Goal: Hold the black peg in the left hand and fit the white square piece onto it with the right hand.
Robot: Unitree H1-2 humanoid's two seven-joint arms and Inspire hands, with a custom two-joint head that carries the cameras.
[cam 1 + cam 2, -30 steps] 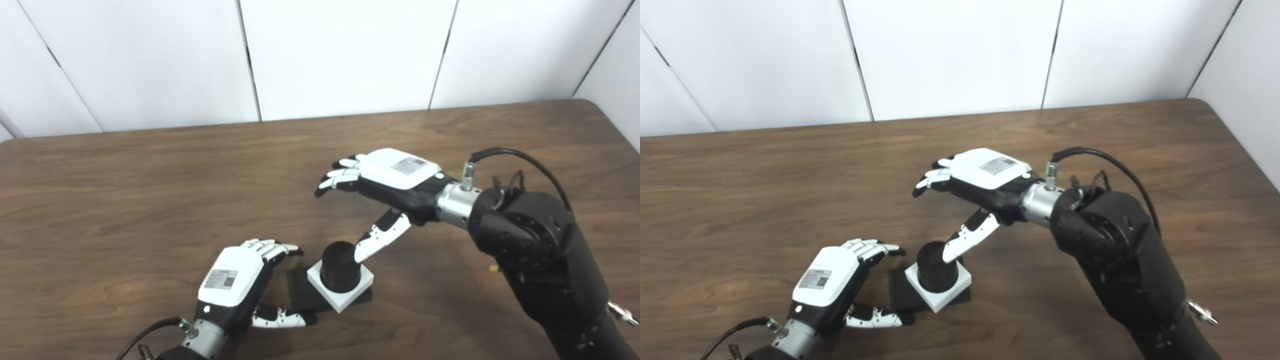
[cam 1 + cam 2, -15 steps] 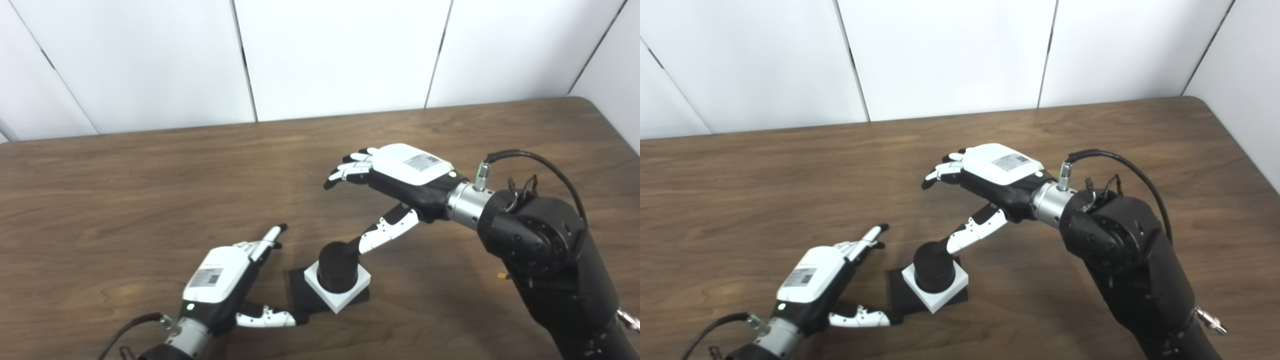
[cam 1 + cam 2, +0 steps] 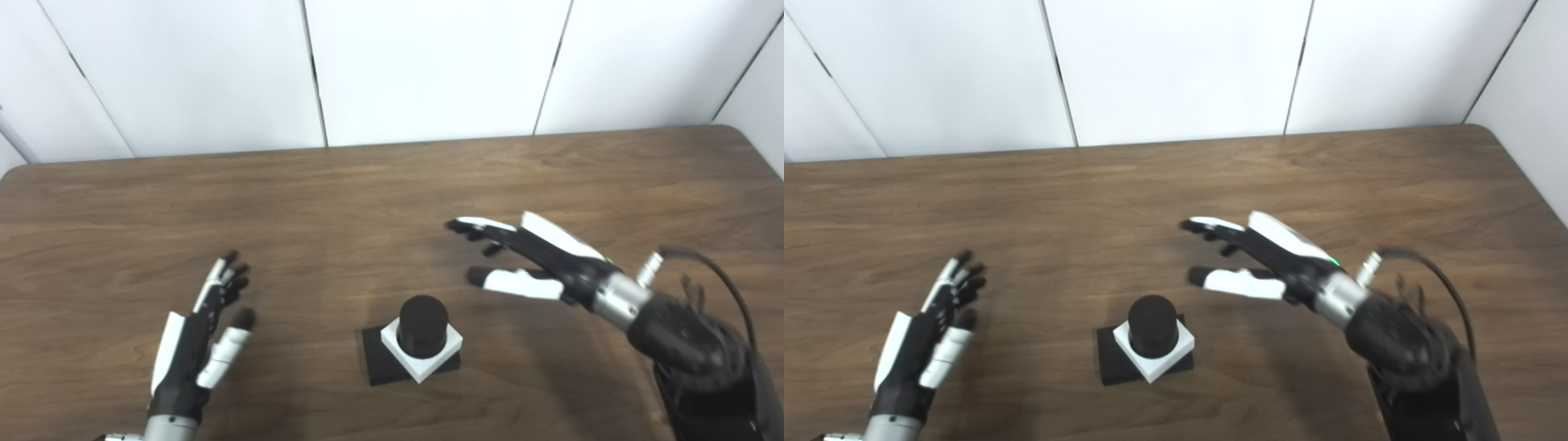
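The black peg [image 3: 421,324] stands upright on its flat black base [image 3: 383,367] near the table's front middle. The white square piece [image 3: 422,355] sits around the peg, resting on the base, turned at an angle to it. My left hand [image 3: 199,337] is open and empty, well to the left of the peg, fingers pointing away. My right hand [image 3: 527,260] is open and empty, up and to the right of the peg, fingers pointing left. Neither hand touches the assembly. The peg [image 3: 1151,324] and piece [image 3: 1154,358] show the same in the right eye view.
The brown wooden table [image 3: 367,202] runs to a white panelled wall at the back. Its right rear corner [image 3: 744,131] is rounded. My right forearm [image 3: 692,343] with its cable fills the lower right.
Both hands have let go and pulled away from the peg: the left moved left and turned edge-on, the right drew back to the right. The peg with the white piece stays put.
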